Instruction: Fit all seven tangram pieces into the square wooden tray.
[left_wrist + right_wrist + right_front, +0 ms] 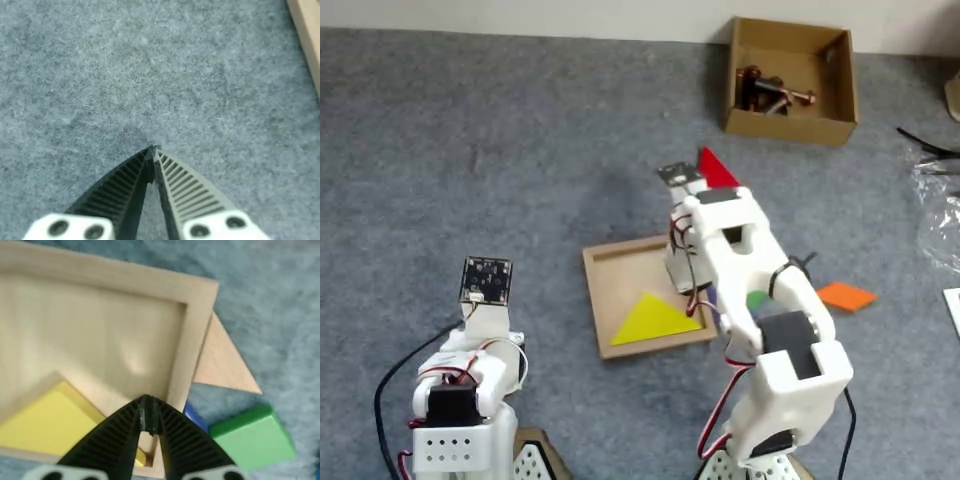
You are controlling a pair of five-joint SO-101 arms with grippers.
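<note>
Looking down from the high view, the square wooden tray (603,262) lies mid-table on grey carpet (470,140). One yellow triangle (655,320) sits inside it toward 5 o'clock. A red triangle (717,170) lies at 1 o'clock from the tray, and a cardboard box (790,120) sits farther out the same way. An orange piece (846,295) lies at 3 o'clock, well apart. A green piece (757,299) peeks out beside the right arm (760,290), which hangs over the tray's 3 o'clock side. The left arm (470,380) sits at 8 o'clock from the tray.

From the left wrist, the left gripper (152,150) has its jaws together over bare carpet, with the tray's rim at the frame's edge.

From the right wrist, the right gripper (147,412) has its jaws together, holding nothing, above a tray corner and the yellow triangle's tip. A plain wooden triangle (220,362) lies outside, touching the rim. A blue piece (195,417) and the green piece lie just beside it.

Most pieces are not yet placed. Lowering the right gripper with its jaws together would likely strike the rim and shove the tray, or skew the yellow triangle. The blue and green pieces crowd each other, so gripping one may push its neighbour.
</note>
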